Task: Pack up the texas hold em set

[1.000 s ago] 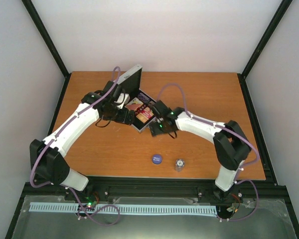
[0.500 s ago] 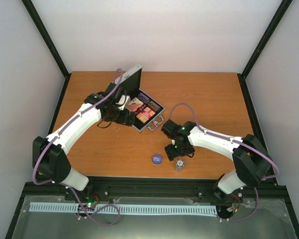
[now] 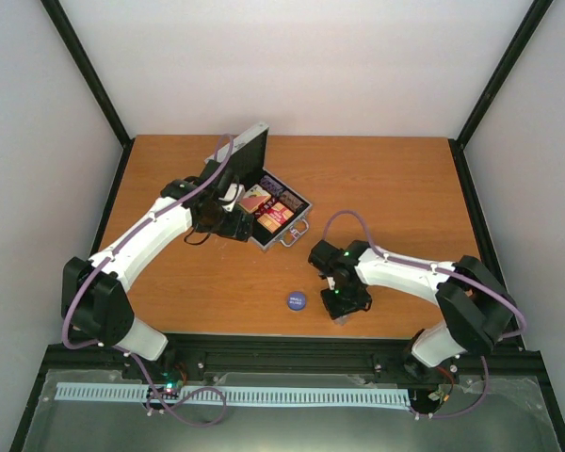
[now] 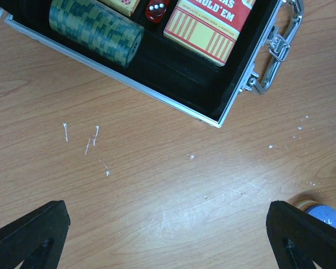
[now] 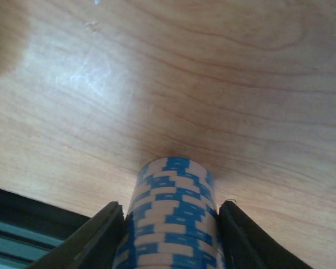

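Wooden table [image 3: 405,188] boxed in by white walls and a black frame

Top view: silver case [image 3: 281,215] lies open on the far left-centre of the table, with its lid [image 3: 245,153] raised. Left gripper [image 3: 234,226] sits just beside the case's left near side. Blue disc [image 3: 296,300] lies close to the near edge. Right gripper [image 3: 343,303] is just right of the disc, low over the table.

Left wrist view: the case holds a green stack [image 4: 95,31] on its side, a red die [image 4: 155,11] and a card deck [image 4: 210,25]. Handle [image 4: 277,47] is on the case's rim. Left fingers [image 4: 28,238] are spread wide over bare wood, grasping nothing.

Right wrist view: blue stack [image 5: 173,224] stands upright on the table by the near edge. Right fingers [image 5: 101,238] are closed against both its sides, grasping it
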Controlling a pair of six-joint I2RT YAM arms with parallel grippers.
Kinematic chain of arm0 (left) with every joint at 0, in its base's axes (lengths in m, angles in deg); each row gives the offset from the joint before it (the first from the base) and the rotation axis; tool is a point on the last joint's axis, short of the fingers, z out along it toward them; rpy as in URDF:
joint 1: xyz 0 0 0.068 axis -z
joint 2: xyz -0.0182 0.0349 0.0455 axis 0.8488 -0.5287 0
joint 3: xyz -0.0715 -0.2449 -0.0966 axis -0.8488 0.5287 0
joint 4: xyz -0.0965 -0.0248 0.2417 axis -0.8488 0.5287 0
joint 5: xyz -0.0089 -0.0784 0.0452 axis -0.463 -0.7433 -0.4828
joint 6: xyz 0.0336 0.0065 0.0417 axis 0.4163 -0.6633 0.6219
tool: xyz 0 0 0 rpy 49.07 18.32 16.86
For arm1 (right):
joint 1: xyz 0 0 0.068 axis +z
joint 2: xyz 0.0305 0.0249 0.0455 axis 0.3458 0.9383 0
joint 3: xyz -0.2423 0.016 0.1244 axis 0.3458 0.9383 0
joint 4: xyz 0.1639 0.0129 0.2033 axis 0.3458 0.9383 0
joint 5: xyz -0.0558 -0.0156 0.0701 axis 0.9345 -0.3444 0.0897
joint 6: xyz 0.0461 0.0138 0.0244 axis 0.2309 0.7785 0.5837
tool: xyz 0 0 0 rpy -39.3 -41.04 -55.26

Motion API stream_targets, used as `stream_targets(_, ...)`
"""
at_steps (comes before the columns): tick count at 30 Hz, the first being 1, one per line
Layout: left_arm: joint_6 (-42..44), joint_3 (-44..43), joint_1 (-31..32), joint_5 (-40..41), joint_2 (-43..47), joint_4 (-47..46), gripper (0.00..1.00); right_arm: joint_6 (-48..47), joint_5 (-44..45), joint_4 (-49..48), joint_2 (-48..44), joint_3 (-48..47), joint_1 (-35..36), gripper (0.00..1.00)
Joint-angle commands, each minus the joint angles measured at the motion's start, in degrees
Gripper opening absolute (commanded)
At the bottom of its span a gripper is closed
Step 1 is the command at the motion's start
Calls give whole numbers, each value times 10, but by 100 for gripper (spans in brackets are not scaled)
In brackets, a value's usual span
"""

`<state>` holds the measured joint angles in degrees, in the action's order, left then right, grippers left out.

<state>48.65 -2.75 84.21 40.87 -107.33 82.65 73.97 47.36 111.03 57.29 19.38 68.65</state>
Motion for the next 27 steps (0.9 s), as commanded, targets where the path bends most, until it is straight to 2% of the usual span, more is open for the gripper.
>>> stream_targets(1,10,-12,-5,14,-5,-4,99,-7,-18,-3,17,-13,4,39)
stream_targets(5,16,-19,-5,20,-6,0,99,-8,49,27,9,-55,3,33)
stream_targets(10,20,-28,-5,21,-1,3,99,-20,143,26,18,-165,-24,23)
stream_targets(12,20,-32,-5,21,1,5,99,-29,142,-17,28,-201,-40,21)
stream_targets(15,21,-32,-5,23,9,1,99,-35,114,-133,47,-228,-52,14)
stream_targets(21,24,-30,-5,26,15,-3,99,-6,47,-384,135,-257,-54,13)
stream_targets(27,27,-23,-5,26,24,-15,99,15,-6,-520,246,-325,-54,12)
